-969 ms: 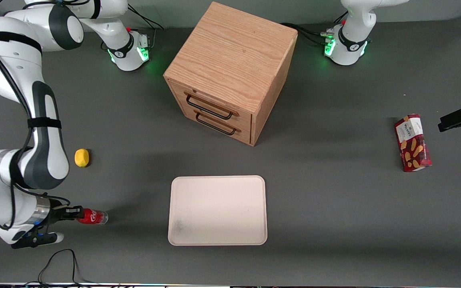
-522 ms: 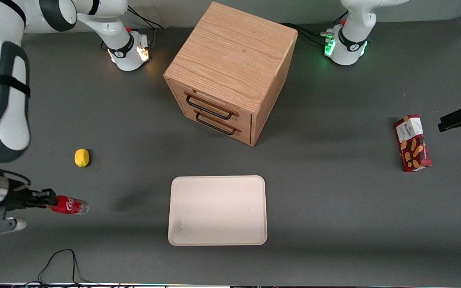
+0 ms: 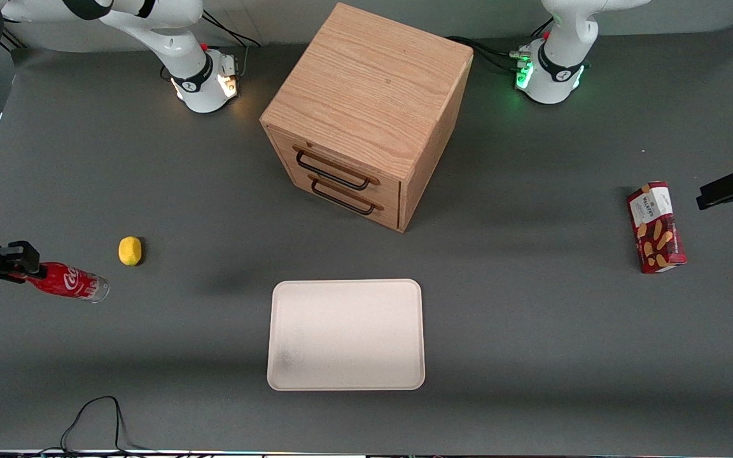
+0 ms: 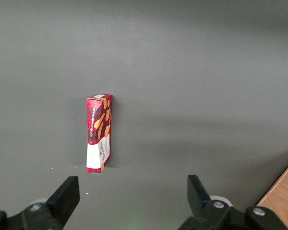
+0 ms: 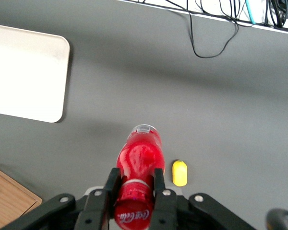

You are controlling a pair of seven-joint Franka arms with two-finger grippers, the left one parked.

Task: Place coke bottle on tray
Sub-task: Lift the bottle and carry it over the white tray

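Now lifted clear of the table: coke bottle (image 3: 67, 282) clamped near its cap end between the fingers of the gripper (image 3: 20, 264), body hanging roughly straight down, clear base leading. Confirmed from the right wrist view, with both fingers (image 5: 158, 179) pressed against the bottle's (image 5: 138, 165) red sides and nothing but grey table far beneath it.

Compared with a second ago, a big shift: then low and close to the front camera, bottle already held clear of the table; half a second ago already raised and drawn outward; at present higher again, pulled to the working arm's end of the table and showing just beside the yellow lemon-like object (image 3: 130, 250). Shadow on the table now well apart from the bottle, faint and spread, near the tray's corner farthest from the camera. Tray, wooden drawer cabinet (image 3: 366, 114) and red biscuit box (image 3: 655, 227) all unmoved throughout.

Meaning for the task, as a judgement: pickup done, grip apparently secure, transport not yet begun toward the goal. Tray still bare and well apart from the bottle. Remaining work: carry sideways over the tray, lower, then release. Possible worry: a hold so near the cap leaves the long body hanging down, so some swing during the carry.
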